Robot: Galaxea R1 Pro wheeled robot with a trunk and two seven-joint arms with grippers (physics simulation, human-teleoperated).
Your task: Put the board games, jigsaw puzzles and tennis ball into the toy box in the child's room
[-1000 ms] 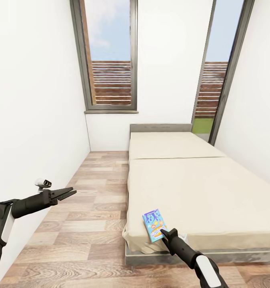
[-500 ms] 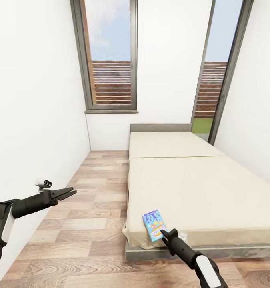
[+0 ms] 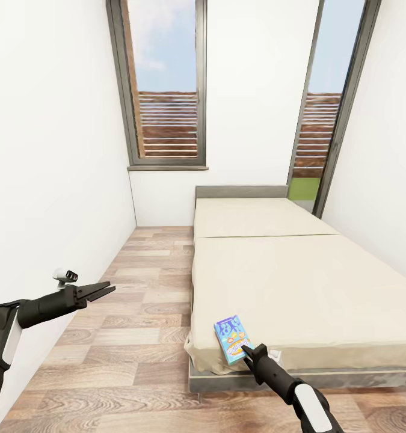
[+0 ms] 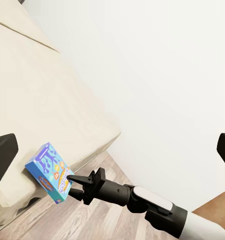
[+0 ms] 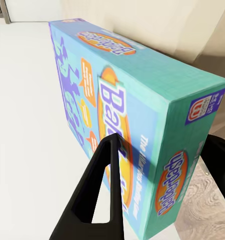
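One blue board game (image 3: 231, 339) is at the near left corner of the bed (image 3: 299, 282), tilted up and sticking out past the mattress edge. My right gripper (image 3: 245, 347) is shut on its lower end. In the right wrist view the black fingers (image 5: 105, 175) straddle the box (image 5: 142, 95). The left wrist view shows the same box (image 4: 50, 171) on the tip of the right gripper (image 4: 70, 179). My left gripper (image 3: 106, 291) hangs open and empty over the floor, far left of the bed. The toy box, table, jigsaw puzzles and tennis ball are out of view.
A white wall (image 3: 46, 180) runs close along my left arm. Wood-plank floor (image 3: 136, 337) forms an aisle between that wall and the bed. Two tall windows (image 3: 166, 90) stand at the far end, and another white wall borders the bed's right side.
The bed's near edge sits slightly higher in the picture, a small camera shift. The right gripper and the blue box keep their place in the view. The left arm has not moved.
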